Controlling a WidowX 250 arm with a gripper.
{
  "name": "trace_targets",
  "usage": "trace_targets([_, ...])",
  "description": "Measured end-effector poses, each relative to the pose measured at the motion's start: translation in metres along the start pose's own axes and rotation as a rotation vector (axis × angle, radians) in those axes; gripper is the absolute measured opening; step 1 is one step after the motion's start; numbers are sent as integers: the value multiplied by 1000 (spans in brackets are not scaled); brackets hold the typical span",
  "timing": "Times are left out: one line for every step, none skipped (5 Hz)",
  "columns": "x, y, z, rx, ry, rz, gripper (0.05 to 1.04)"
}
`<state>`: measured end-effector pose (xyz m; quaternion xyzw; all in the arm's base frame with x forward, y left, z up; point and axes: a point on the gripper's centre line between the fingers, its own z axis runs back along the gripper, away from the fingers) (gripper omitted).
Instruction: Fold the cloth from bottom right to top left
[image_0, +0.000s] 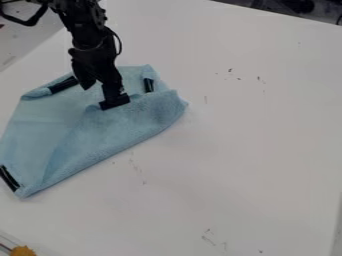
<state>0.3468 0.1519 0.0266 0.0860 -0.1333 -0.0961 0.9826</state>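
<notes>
So the cloth (48, 122) is being seen on the left of the worktop (247, 140), with its flap (127, 122) being met at the upper edge by the hand (114, 103). Whether anything is being gripped can't be told tbh. Crease (97, 159) is being slanted lower left to right, top-left corner (30, 94) is being left uncovered leftward of the hand, black strip (63, 85) being found between

I take this for a lab or a workshop, though I cannot tell which. My black, jointed arm (90, 30), with a loose cable (119, 44) looping at its side, comes in over a broad, plain white tabletop (267, 130) flecked with small dark marks (230, 71). Past its far edge I see dark objects (297, 6), too partial to name.
</notes>
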Motion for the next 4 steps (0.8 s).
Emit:
trace_targets([9, 18, 1, 31, -26, -26, 1009])
trace_targets([10, 22, 7, 24, 8, -37, 1003])
trace_targets([5, 17, 11, -1, 78, -27, 1001])
trace_targets([1, 10, 15, -24, 147, -12, 1001])
